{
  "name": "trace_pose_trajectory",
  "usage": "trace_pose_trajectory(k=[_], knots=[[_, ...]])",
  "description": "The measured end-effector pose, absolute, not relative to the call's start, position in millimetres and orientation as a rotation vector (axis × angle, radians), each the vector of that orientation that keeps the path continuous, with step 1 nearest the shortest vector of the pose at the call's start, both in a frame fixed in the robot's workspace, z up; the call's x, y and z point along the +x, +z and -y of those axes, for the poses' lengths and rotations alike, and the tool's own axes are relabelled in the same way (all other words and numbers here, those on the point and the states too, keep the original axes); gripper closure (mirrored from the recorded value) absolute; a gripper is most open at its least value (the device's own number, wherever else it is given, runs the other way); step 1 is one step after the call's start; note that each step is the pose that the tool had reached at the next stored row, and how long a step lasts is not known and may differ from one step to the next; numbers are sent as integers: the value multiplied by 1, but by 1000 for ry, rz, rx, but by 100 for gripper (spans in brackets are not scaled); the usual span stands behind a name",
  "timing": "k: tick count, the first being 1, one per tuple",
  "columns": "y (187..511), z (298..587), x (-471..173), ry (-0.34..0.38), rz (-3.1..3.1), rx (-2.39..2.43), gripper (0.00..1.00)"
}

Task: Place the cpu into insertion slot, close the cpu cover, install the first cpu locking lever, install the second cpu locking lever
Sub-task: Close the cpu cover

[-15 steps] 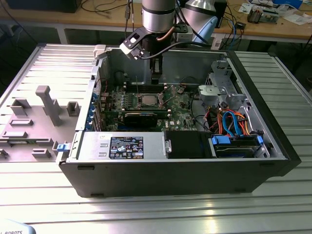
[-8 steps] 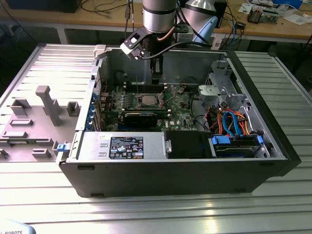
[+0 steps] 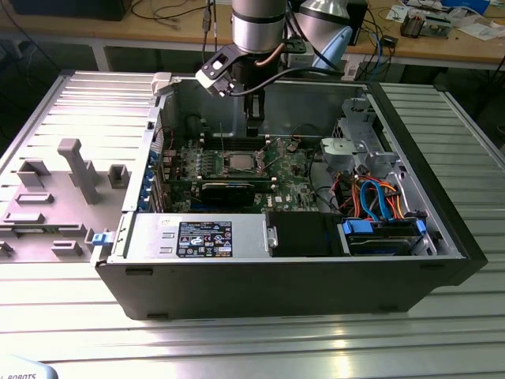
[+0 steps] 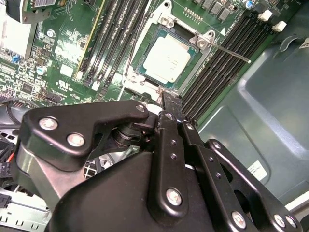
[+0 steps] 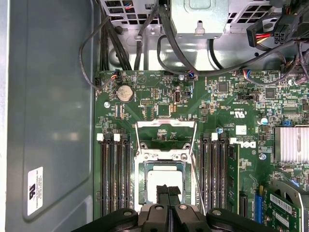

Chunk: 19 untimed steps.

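Small silvery square cpu [image 4: 166, 58] seated in socket; thin silvery hinged cpu cover [image 5: 165, 123] stands open. Black tool [image 5: 168, 189] pinched narrow, empty, above cpu. Judgement: press cover frame evenly, sparing cpu.

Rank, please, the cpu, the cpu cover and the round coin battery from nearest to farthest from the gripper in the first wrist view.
1. The cpu, lying directly beneath the gripper.
2. The cpu cover, raised open just past the cpu.
3. The coin battery, farther along the motherboard, near the black cables.
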<state>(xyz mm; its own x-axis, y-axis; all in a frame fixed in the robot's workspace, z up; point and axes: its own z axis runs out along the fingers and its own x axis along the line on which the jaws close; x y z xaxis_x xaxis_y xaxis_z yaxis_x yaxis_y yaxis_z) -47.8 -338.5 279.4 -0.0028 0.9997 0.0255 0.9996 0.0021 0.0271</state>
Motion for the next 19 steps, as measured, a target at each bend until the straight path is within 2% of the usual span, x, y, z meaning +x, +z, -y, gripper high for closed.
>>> trace_pose_trajectory(k=[19], knots=[[279, 339, -43, 58, -2223, 2218, 89]])
